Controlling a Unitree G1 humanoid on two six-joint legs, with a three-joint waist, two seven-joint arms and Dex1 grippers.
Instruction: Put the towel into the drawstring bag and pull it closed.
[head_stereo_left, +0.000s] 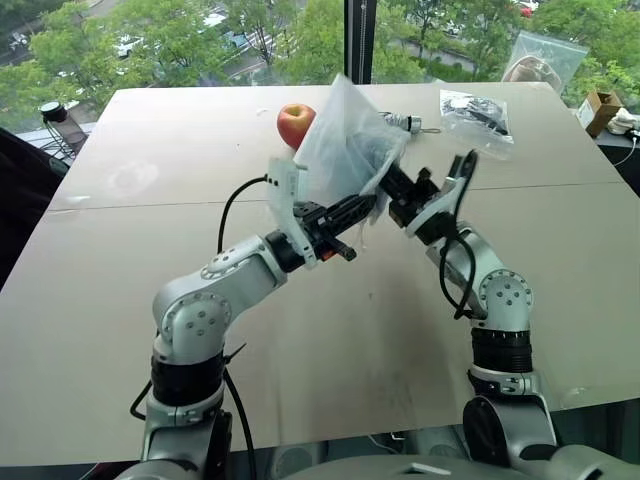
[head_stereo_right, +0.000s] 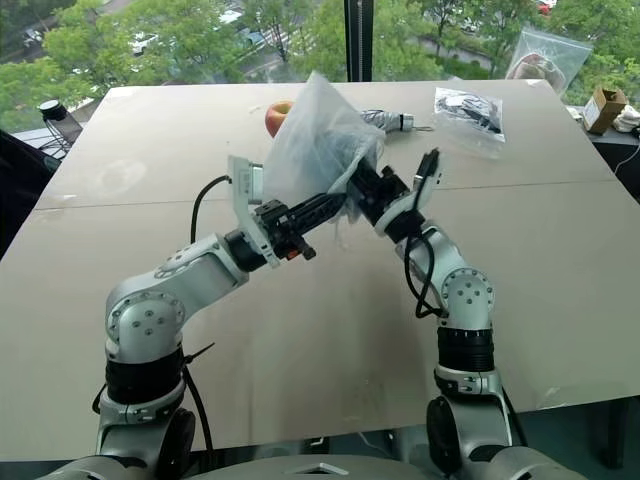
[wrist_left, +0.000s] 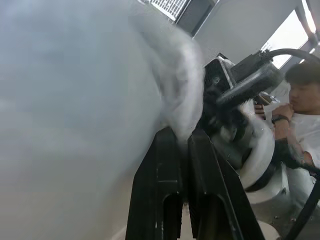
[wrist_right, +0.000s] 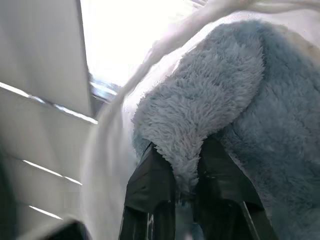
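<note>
Blue towel (wrist_right: 210, 100) pinched by right end effector (wrist_right: 186, 165), left end effector (wrist_left: 182, 150) clamping drawstring bag (head_stereo_left: 340, 140)

Both arms are built of rounded silver-grey shells with ribbed black collars at the joints and rings of small screws on the elbow discs, loose black cables looping along the forearms to white wrist brackets just behind the flat, matte black fingers (wrist_left: 200, 200).

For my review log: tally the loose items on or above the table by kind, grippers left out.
Drawstring bag: 1
Towel: 1
Apple: 1
Clear plastic bags: 2
Umbrella, mostly hidden behind the bag: 1
Total: 6
</note>
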